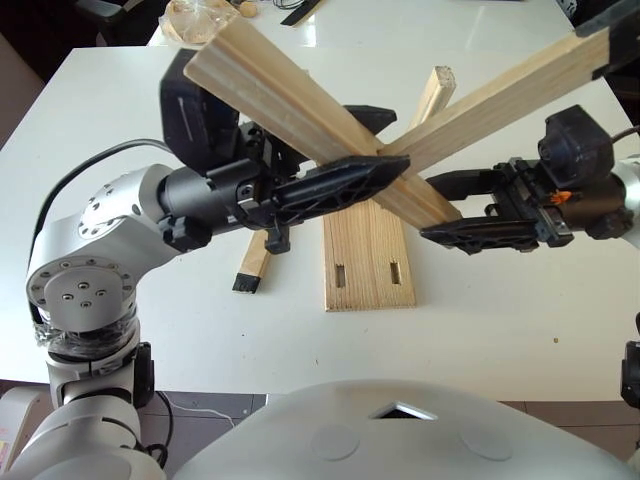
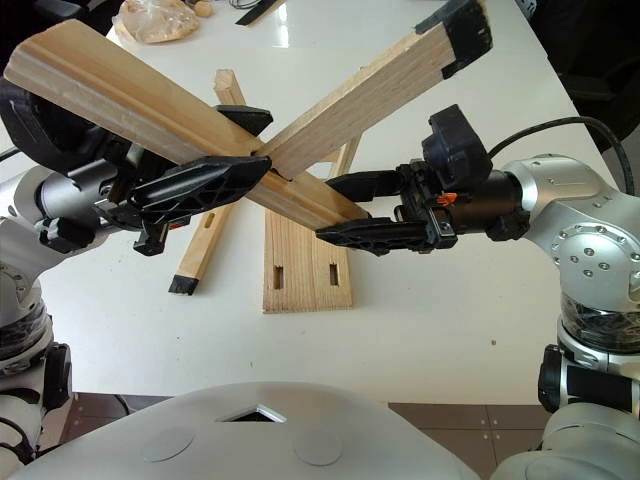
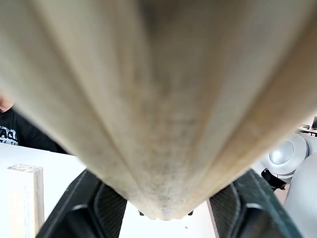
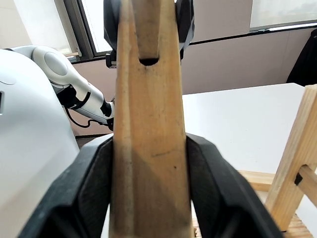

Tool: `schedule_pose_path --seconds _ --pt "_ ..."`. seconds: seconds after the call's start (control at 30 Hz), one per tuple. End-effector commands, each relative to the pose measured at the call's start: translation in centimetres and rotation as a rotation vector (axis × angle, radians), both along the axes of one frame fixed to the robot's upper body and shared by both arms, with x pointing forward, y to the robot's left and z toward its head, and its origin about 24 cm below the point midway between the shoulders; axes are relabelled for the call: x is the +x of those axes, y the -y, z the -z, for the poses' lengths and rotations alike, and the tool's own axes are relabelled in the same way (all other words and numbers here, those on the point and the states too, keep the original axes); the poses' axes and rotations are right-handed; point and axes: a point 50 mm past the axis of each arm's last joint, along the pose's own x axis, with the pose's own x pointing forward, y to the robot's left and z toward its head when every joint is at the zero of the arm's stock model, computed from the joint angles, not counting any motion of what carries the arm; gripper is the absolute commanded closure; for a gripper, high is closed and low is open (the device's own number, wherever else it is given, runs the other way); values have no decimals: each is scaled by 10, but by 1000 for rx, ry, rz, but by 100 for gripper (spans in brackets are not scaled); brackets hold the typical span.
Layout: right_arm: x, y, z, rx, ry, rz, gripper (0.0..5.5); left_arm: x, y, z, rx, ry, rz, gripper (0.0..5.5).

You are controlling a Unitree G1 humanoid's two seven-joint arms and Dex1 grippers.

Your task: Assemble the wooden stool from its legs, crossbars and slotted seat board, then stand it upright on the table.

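Observation:
A long wooden board slants in the air from upper left down to the middle. My left gripper is shut on it near its middle, and up close the board runs between the fingers. My right gripper is shut on the board's lower end, which has a slot cut farther along. A black-capped leg crosses the board from the upper right, making an X; how it is joined is hidden. The slotted seat board lies flat on the table beneath.
One loose leg with a black foot lies left of the seat board, and another wooden piece sits behind the crossing. A clear bag rests at the far edge. The white table has bare room at front right.

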Motion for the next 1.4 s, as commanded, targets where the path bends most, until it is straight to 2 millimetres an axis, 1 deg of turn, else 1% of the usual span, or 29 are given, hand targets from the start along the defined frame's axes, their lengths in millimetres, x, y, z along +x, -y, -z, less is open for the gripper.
schedule_pose_path --seconds 0.03,0.07,0.1,0.2,0.3,0.37,0.43,0.5,0.6,0.67,0.77,0.83,0.97,1.07,1.2,1.3,1.4 --pt "6 5 -4 -29 71 66 344 -4 2 8 47 -17 53 342" --pt "6 3 -3 -40 75 71 344 -3 2 8 46 -13 51 342" --pt "7 3 -1 -52 81 78 308 -2 1 8 47 -8 47 342" --pt "9 5 5 -84 80 107 267 2 -1 9 38 21 5 342" --pt "10 10 10 -112 64 127 263 9 -6 12 50 46 -61 343" --pt "10 19 20 -171 54 148 263 15 -12 12 74 74 -121 344" --pt "9 29 31 -241 45 158 263 18 -20 7 87 102 -153 344" --pt "9 42 43 -300 24 188 263 19 -28 4 120 131 -166 344" --pt "12 59 56 -353 5 243 263 19 -37 5 178 145 -183 344" --pt "13 68 63 -377 2 277 263 16 -39 13 235 146 -180 344" --pt "14 75 70 -404 9 310 263 5 -37 31 352 140 -136 344" --pt "14 76 72 -408 14 319 263 1 -38 41 405 135 -118 344" --pt "14 77 76 -416 23 332 263 -3 -37 53 465 143 -99 344" --pt "15 76 77 -410 26 340 263 -3 -41 67 538 143 -101 344" --pt "18 75 74 -397 27 344 263 -2 -44 76 550 120 -98 344" --pt "19 74 74 -395 31 345 263 -3 -45 85 564 105 -88 344" --pt "20 72 75 -393 34 345 263 -3 -45 89 563 96 -89 344"
